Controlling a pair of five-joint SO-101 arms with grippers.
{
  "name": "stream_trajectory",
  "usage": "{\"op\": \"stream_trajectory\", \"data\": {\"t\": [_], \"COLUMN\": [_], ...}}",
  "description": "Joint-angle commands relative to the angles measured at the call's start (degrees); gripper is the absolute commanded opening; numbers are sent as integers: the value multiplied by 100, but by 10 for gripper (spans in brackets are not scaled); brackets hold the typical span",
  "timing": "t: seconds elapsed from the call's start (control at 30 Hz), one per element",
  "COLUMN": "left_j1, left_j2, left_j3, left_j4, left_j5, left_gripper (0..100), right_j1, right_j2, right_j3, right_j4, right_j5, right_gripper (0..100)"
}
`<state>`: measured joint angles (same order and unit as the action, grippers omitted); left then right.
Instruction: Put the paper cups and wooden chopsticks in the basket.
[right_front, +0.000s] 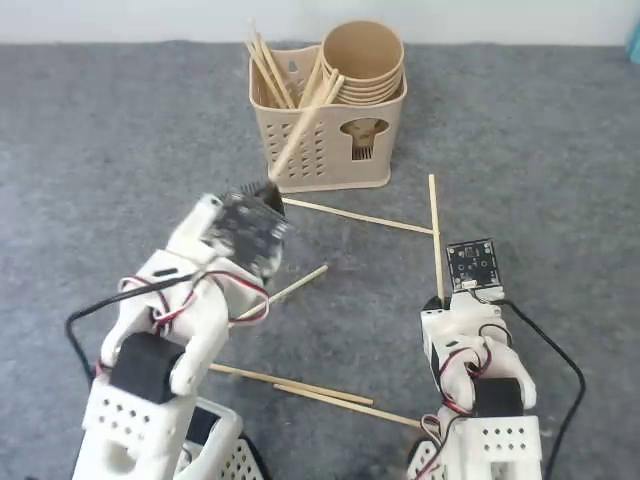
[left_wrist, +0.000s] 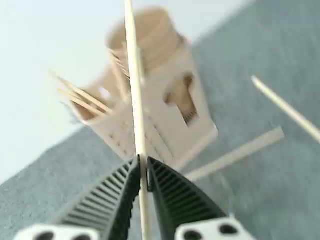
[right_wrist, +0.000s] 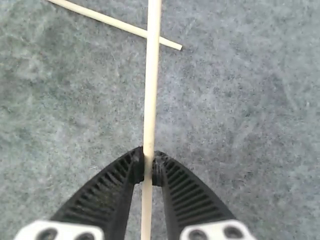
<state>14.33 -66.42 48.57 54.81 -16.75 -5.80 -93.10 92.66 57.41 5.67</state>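
basket (right_front: 325, 150) at top centre of the high view, paper cups (right_front: 363, 55) in its right compartment, chopsticks (right_front: 272, 75) in its left; loose chopsticks (right_front: 355, 216) on the surface (right_front: 100, 150) below it, centre and bottom

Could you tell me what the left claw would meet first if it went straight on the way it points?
Probably the basket: the left claw, shut on a chopstick, points at its wall.

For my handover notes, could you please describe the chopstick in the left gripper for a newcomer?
Find the beige perforated plastic basket far back on the grey carpet. Before it, the left gripper clamps a pale wooden chopstick. It alone slants up across the basket's front.
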Motion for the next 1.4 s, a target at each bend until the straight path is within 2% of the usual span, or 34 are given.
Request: {"op": "stream_trajectory", "data": {"t": [0.0, 0.13, 0.27, 0.37, 0.83, 1.1, 1.37], "left_j1": [-369, -378, -378, -343, -299, -475, -774], "left_j2": [-114, -114, -105, 141, 3420, 5266, 6637], "left_j3": [-110, 189, 593, 593, -1587, -2677, -2782], "left_j4": [-1451, -3095, -5064, -5890, -6840, -6936, -8079], "left_j5": [888, 1512, 1591, 1609, 1582, 1574, 1574], "left_gripper": [13, 13, 13, 13, 13, 13, 16], "right_j1": [22, 22, 22, 22, 22, 22, 22], "right_j2": [-110, -110, -110, -110, -110, -110, -110], "right_j3": [-141, -141, -132, -132, -123, -123, -123], "right_j4": [48, 48, 48, 40, 4, -4, -4], "right_j5": [88, 88, 88, 88, 123, 132, 132], "right_gripper": [8, 8, 8, 8, 8, 8, 8]}}
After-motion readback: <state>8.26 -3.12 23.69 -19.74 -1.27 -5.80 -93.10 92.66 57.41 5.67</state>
